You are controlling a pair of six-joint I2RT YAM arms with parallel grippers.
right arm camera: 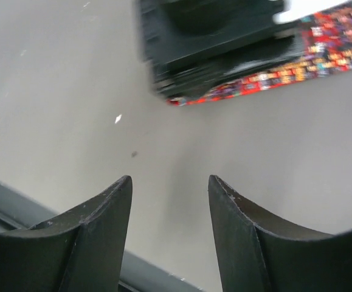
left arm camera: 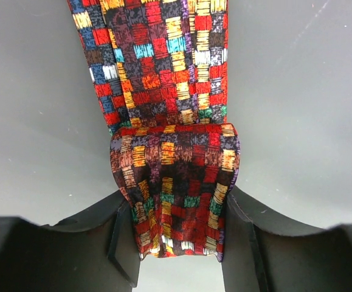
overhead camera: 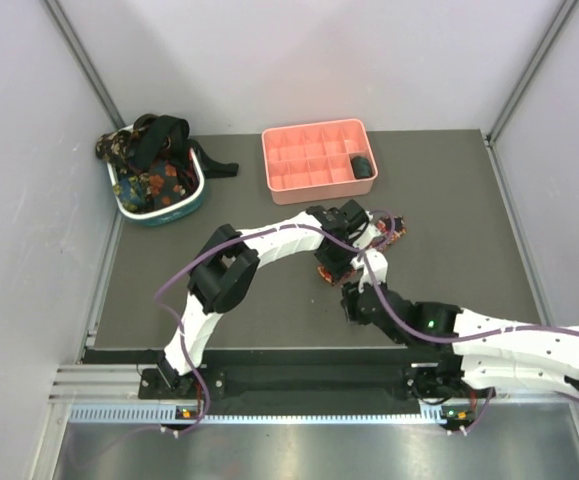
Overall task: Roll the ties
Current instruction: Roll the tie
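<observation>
Arms: two, both reaching to the middle of the bench (overhead camera: 449, 250).
Left gripper (left arm camera: 177, 204): jaws closed on the folded end of the plaid tie (left arm camera: 157, 73), one finger pressed against each side edge of the fold.
Right gripper (right arm camera: 169, 182): jaws apart with nothing between them, over bare bench just beside the left gripper.
Plaid tie: one, lying on the bench in the middle, nearer the arms than the pink tray (overhead camera: 314, 192). Its near end is turned over on itself into a short fold, and the rest runs flat and straight away from the left jaws.
Pattern: small blocks of red, yellow, orange, blue and black.
Right wrist view: the plaid tie shows as a blurred strip at the upper right, under the left gripper's dark body.
Pink tray: one, at the back of the bench, divided into many small compartments; the exact number is too small to count.
Rolled tie (overhead camera: 362, 167): one dark roll, in a compartment at the tray's right end.
Basket (overhead camera: 159, 215): one, teal and white, at the back left corner.
Ties in basket (overhead camera: 154, 150): a tangled heap, dark with a red and green print, plus black; the number cannot be told.
Black tie (overhead camera: 219, 168): one strip trailing over the basket's right rim onto the bench.
</observation>
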